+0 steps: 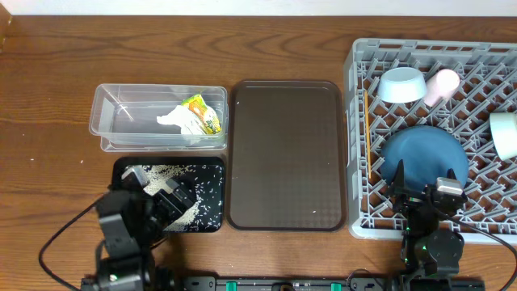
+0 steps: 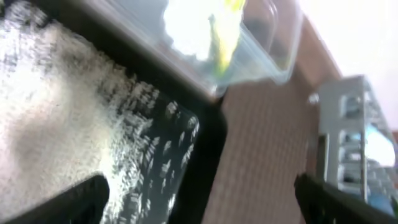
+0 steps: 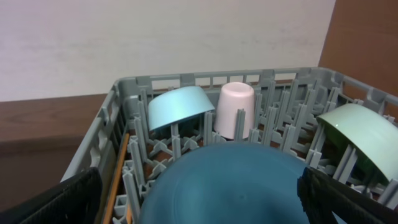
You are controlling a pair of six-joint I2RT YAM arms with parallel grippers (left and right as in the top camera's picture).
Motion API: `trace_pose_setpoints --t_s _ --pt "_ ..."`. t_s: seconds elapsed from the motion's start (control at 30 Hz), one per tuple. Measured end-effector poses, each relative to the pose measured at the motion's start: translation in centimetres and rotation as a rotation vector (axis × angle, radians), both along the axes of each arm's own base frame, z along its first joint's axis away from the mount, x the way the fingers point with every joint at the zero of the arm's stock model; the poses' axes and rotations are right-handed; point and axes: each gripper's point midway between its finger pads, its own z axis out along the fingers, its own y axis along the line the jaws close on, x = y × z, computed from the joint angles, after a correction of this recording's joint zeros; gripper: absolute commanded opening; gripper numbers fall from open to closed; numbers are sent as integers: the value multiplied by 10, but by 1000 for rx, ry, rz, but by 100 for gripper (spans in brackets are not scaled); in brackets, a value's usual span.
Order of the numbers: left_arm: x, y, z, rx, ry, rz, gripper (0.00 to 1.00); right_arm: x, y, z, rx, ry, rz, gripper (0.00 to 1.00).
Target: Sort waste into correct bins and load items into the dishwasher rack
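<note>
White rice grains [image 1: 166, 172] lie in the black tray [image 1: 212, 168]. My left gripper [image 1: 174, 198] hovers open over that tray's near half. In the left wrist view the rice [image 2: 56, 137] spreads beneath the open left gripper [image 2: 202, 205]. The clear tub [image 1: 113, 113] holds the crumpled tissue [image 1: 172, 121] and the yellow-green wrapper [image 1: 202, 113]. The grey rack [image 1: 355, 137] carries the dark-blue plate [image 1: 424, 153], light-blue bowl [image 1: 401, 84], pink cup [image 1: 442, 86] and mint bowl [image 1: 505, 133]. My right gripper [image 1: 424, 187] stands open at the plate's near edge, with the plate [image 3: 230, 186] beneath its fingers but not clamped.
A brown serving tray [image 1: 287, 153] lies between the bins and the rack. A thin orange stick [image 1: 366, 129] rests along the rack's left wall. Arm cables trail along the table's front edge.
</note>
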Motion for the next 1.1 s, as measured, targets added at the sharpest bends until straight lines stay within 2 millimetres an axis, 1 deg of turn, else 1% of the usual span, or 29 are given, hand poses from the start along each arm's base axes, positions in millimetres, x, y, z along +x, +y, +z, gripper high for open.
trace_pose_setpoints --t_s 0.07,0.1,0.2,0.27,0.33,0.4,0.57,0.7,0.83,0.93,1.1 --pt "12 -4 13 30 -143 -31 98 0 0 0 0 0 0 99" --pt "18 -8 23 49 -232 -52 98 0 0 0 0 0 0 99" --pt "25 -18 47 85 -420 -90 98 0 0 0 0 0 0 99" --pt "26 -20 53 99 -490 -91 98 0 0 0 0 0 0 99" --pt "26 -21 51 114 -521 -79 98 0 0 0 0 0 0 99" --pt "27 -19 43 129 -518 -58 98 0 0 0 0 0 0 99" --pt "27 -6 30 175 -517 22 98 0 0 0 0 0 0 99" --pt "25 5 17 235 -480 62 98 0 0 0 0 0 0 99" --pt "24 15 25 341 -516 87 98 0 0 0 0 0 0 99" --pt "23 21 31 470 -553 80 98 0 0 0 0 0 0 99" --pt "23 24 32 663 -574 25 98 0 0 0 0 0 0 99"
